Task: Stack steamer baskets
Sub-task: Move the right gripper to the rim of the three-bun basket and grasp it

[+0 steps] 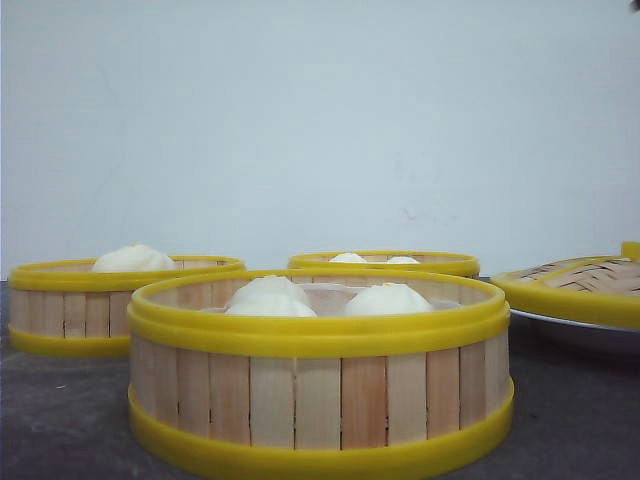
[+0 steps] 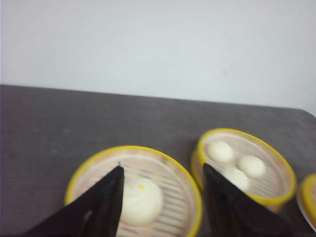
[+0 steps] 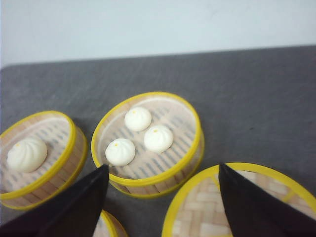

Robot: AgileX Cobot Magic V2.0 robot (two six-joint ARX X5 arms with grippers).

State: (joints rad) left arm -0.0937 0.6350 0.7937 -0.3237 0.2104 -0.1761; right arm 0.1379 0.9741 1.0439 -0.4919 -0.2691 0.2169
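The left gripper (image 2: 163,197) stands wide, its two matte black, wedge-shaped fingers (image 2: 101,207) holding nothing; between and below them lies the left basket (image 2: 148,163), round and shallow, with a slatted pale floor, a thick glossy yellow rim and one smooth white bun (image 2: 140,200) dotted orange on top. Just beyond its right finger sits the far basket (image 2: 276,192), the same make, carrying three small buns (image 2: 220,151). The right gripper (image 3: 163,202) is also spread wide and empty, its dark fingers (image 3: 74,210) tapering to points; straight ahead between them is that far basket, and under its right finger lies the flat lid (image 3: 207,207), a coarse woven lattice of pale strips inside a yellow ring. In the front view the near basket (image 1: 320,400) shows walls of pale upright wooden slats between yellow bands, with rounded buns inside. All three baskets rest apart on the dull grey table (image 3: 247,98), none stacked.
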